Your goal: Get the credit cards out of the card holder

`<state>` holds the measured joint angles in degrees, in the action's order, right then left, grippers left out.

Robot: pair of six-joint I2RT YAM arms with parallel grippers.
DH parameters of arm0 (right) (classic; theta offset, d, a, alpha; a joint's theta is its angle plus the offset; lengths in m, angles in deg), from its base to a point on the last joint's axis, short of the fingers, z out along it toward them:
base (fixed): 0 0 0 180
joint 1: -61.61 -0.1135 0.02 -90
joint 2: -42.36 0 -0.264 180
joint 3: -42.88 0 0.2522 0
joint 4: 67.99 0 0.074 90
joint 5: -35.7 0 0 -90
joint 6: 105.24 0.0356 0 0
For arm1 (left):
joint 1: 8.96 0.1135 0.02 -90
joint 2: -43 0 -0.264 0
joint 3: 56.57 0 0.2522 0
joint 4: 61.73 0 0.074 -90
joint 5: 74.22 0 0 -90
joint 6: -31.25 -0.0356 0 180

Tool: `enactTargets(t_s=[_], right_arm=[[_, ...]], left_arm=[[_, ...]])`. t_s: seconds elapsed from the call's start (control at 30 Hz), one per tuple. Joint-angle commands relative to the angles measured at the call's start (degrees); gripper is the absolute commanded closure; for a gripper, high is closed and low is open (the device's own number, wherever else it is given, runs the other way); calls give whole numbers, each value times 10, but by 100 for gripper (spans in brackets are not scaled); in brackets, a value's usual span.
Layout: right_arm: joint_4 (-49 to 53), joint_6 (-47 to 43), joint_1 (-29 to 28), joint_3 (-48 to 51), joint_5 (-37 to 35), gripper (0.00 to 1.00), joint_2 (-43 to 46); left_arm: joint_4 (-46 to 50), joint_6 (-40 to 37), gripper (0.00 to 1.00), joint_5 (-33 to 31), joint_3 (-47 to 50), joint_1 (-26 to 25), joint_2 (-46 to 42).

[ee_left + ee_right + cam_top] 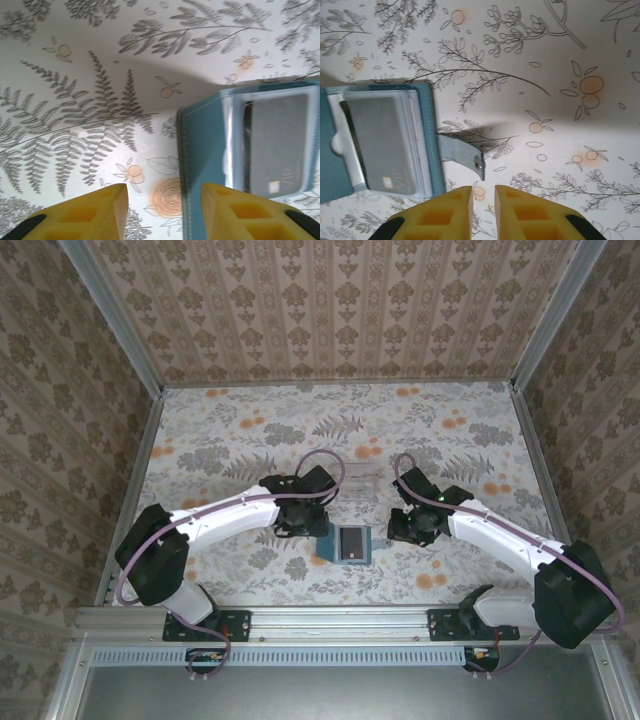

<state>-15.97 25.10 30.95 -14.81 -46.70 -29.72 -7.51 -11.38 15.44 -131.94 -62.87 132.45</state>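
The card holder [334, 545] lies open on the table between my two grippers, teal outside, with clear sleeves inside. A dark grey credit card [353, 543] marked VIP sits in the front sleeve [277, 145] [382, 145], and pale card edges show behind it. In the right wrist view the card holder [329, 165] is at the left, its snap strap [462, 155] sticking out just ahead of my fingers. My left gripper [165, 200] is open at the card holder's [205, 150] left edge, one finger over the teal cover. My right gripper [483, 195] stands slightly open on nothing.
A clear plastic piece [362, 480] lies on the floral tablecloth just beyond the wallet. Wallpapered walls [330, 310] close in the table at the back and both sides. Bare cloth stretches behind and to either side of the arms.
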Motion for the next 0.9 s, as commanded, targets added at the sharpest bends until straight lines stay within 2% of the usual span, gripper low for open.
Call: enactTargets(t_s=[0.0,0.13,0.33,0.53,0.87], right_arm=[[-17,10,-8,-7,50,83,11],[-59,22,-20,1,96,84,-4],[-90,32,-28,12,108,86,-29],[-113,40,-28,22,114,88,-48],[-144,41,-28,24,135,86,-95]], left_arm=[[-20,7,58,38,-25,3,-9],[-55,16,60,78,-39,1,-8],[-128,33,66,162,-51,-7,41],[-157,42,69,173,-21,-10,75],[-270,60,73,202,91,20,58]])
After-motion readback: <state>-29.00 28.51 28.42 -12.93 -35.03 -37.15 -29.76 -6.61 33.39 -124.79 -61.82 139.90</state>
